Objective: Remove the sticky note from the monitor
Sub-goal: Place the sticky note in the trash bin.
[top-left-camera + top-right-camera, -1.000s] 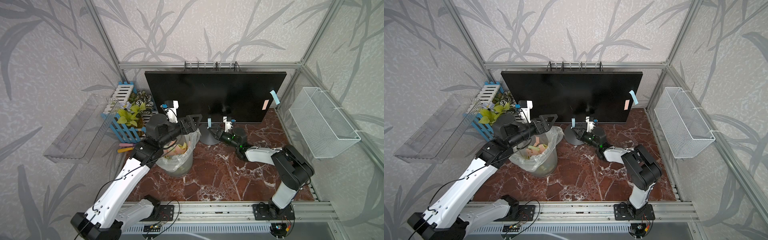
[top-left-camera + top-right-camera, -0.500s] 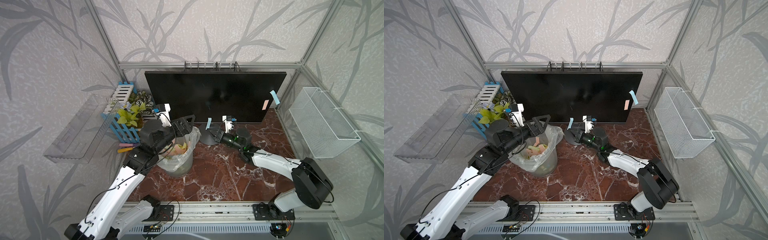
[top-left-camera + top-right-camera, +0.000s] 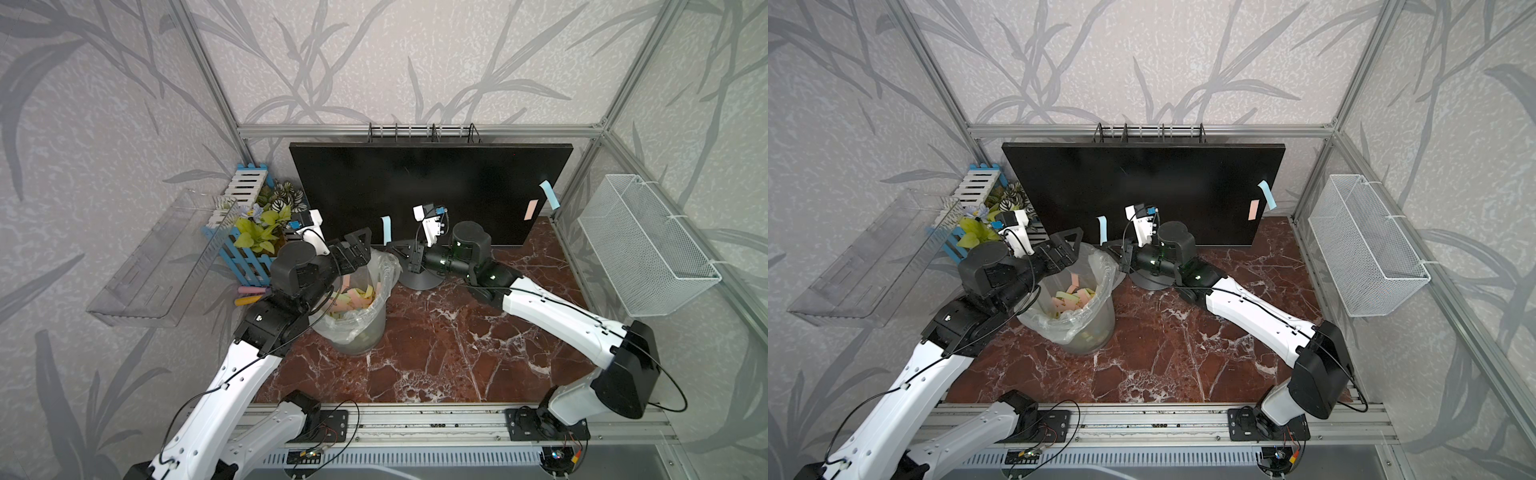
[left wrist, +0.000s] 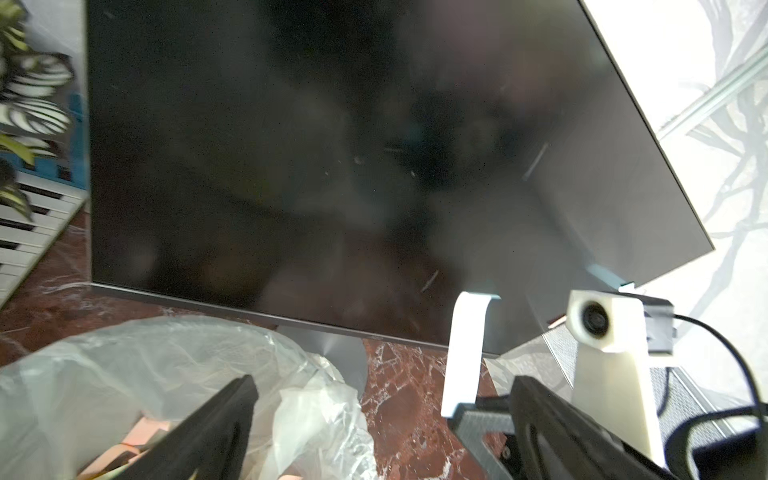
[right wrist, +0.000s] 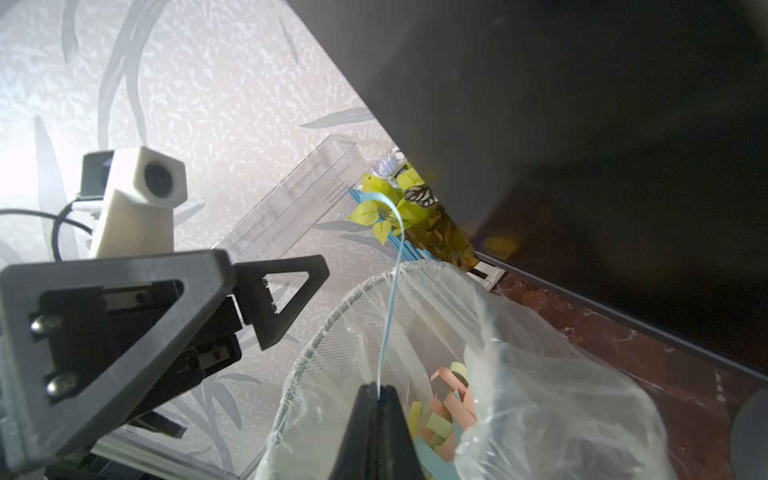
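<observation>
Sticky note (image 3: pixel 386 230) sits pinched in right tool (image 5: pixel 377 392); monitor foot (image 3: pixel 417 283) partly hidden.

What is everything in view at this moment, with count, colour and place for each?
monitor: 1, black, back of table
held note: 1, blue, in right gripper, by bin's rim
pink note: 1, pink, on monitor, right side
edge note: 1, blue, monitor's right edge
bin: 1, clear liner, before monitor
scraps: many, pink, yellow, blue, in bin
plant: 1, green, left of monitor
planter: 1, blue-white, holds plant
sticks: 2, pink and yellow, by planter
tray: 1, clear, left wall
basket: 1, white wire, right wall
rack: 1, black wire, behind monitor
table: 1, red-brown marble, underneath
left gripper: 1, black, open, over bin
right gripper: 1, black, shut on held note
</observation>
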Controlling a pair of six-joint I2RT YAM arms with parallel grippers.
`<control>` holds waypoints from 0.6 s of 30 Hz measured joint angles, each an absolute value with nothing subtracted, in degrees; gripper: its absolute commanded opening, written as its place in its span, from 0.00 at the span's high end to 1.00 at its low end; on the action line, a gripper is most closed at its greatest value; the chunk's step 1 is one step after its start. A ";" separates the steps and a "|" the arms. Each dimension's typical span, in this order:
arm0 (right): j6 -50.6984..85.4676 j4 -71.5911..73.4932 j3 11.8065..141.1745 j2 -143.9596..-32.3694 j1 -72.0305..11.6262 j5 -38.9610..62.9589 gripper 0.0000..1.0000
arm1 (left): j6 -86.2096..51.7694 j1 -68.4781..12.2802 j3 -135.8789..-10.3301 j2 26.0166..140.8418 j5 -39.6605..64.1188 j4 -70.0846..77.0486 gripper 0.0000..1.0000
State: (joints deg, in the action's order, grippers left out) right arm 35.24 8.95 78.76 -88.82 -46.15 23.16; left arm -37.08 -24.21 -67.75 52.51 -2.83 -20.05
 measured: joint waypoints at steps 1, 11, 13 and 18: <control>34.15 7.01 80.79 -90.02 -47.00 23.18 1.00 | -37.15 -23.79 -68.14 52.34 -3.68 -20.21 0.00; 27.05 -9.39 95.13 -103.42 -54.46 24.08 1.00 | -39.05 -22.22 -68.86 47.05 -11.81 -19.90 0.00; 26.02 -12.14 97.51 -105.69 -55.59 24.10 1.00 | -39.24 -22.15 -69.36 47.05 -12.12 -19.70 0.00; 23.83 -17.43 102.65 -108.73 -57.23 24.03 0.78 | -39.70 -22.11 -69.38 47.18 -12.19 -19.73 0.00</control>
